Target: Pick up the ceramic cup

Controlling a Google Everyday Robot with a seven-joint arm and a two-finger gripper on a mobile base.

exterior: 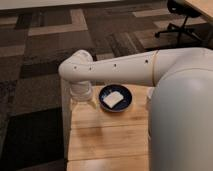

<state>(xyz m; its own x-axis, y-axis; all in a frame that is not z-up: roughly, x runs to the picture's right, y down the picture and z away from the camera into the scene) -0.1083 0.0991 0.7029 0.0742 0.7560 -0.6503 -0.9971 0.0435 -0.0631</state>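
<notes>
Cup (149, 98) just right of the bowl (115, 97), on the tabletop (107, 137). Only a narrow pale strip of it in view, the rest hidden behind the robot's body (180, 120). Upright or tilted: cannot tell. A small gap of bare wood between cup and bowl. Nothing gripping it.

Bowl dark blue and round, with a flat white piece (112, 99) lying inside.

Just left of the bowl, the gripper (83, 102), pointing down over the tabletop, jaws spread open with nothing between them. Touching the wood or not, cannot tell. Above the gripper, a short white wrist (81, 90), then the rounded bend of the arm (117, 69), up and left of the bowl. From there a long white run behind and above the bowl, off right into the body.

Well beyond the bowl, patterned carpet (45, 45) in brown and grey. Far up and right of the bowl, a dark chair (176, 22).
</notes>
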